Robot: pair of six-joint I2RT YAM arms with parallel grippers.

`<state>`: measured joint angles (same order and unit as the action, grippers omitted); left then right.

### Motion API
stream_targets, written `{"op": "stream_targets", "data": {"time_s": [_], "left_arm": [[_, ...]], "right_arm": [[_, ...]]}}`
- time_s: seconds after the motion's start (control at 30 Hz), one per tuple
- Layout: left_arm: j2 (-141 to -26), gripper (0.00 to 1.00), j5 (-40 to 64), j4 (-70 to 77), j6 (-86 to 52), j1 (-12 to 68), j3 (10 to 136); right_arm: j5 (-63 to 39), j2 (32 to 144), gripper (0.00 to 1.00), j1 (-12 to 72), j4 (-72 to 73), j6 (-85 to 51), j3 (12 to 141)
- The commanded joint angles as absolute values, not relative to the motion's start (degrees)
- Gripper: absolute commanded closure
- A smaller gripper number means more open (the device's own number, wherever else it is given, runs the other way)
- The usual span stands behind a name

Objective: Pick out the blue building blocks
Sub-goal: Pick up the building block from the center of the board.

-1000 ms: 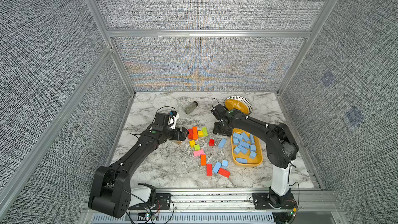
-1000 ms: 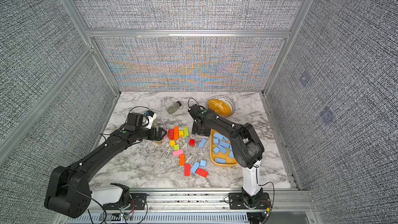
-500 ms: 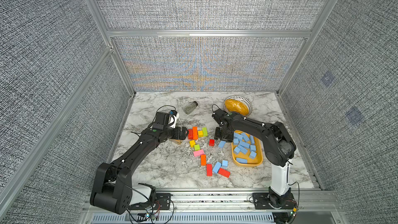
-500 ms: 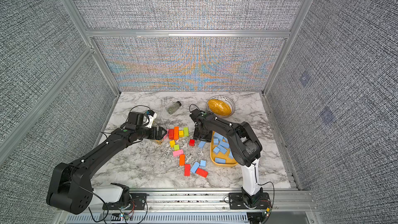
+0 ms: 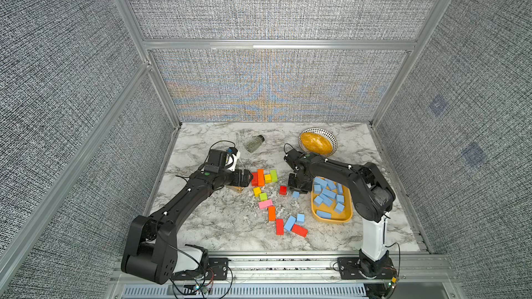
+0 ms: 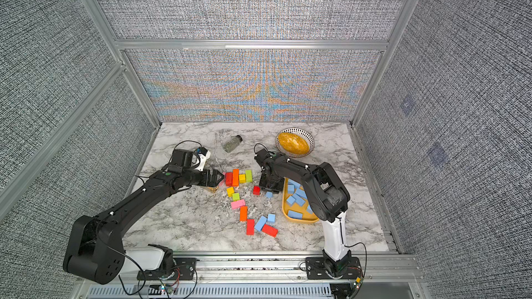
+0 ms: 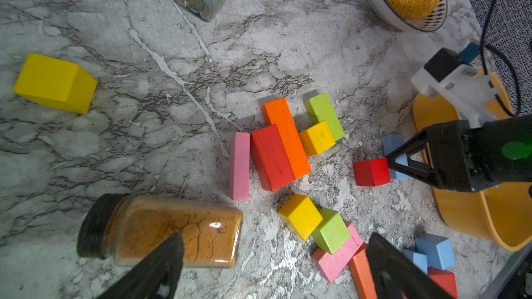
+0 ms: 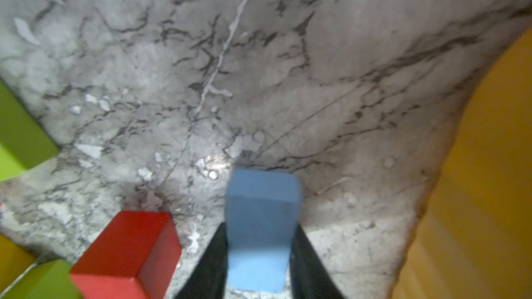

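The right gripper (image 8: 258, 257) is clamping a blue block (image 8: 260, 220) beside the yellow tray (image 8: 483, 197); the left gripper (image 7: 275, 237) is hovering wide open

blue blocks (image 5: 329, 193): matte, smth | table (image 5: 218, 225): marble-look | tray (image 5: 331, 220): smth plastic

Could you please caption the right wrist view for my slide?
Right claw shut on a blue block beside a red cube on marble.
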<state>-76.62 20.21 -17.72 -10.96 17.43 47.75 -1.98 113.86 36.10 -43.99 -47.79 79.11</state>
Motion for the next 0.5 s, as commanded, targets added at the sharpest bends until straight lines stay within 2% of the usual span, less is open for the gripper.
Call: {"op": "stream_targets", "data": {"time_s": [0.0, 0.17, 0.33, 0.47], "left_arm": [[-76.3, 0.0, 21.9, -17.1, -10.3, 17.4, 48.0], [-76.5, 0.0, 23.3, -16.9, -10.1, 17.4, 48.0], [-76.6, 0.0, 25.1, -16.3, -9.6, 17.7, 47.8], [-77.3, 0.02, 28.0, -16.5, -6.4, 20.7, 49.0]], "right_arm": [[-2.0, 113.6, 0.82, 36.1, -43.1, -46.7, 79.2], [1.3, 107.9, 0.88, 36.1, -43.6, -45.9, 80.0], [6.1, 100.4, 0.88, 35.5, -46.3, -42.1, 80.2], [10.8, 96.0, 0.88, 32.7, -53.8, -39.5, 77.6]]}}
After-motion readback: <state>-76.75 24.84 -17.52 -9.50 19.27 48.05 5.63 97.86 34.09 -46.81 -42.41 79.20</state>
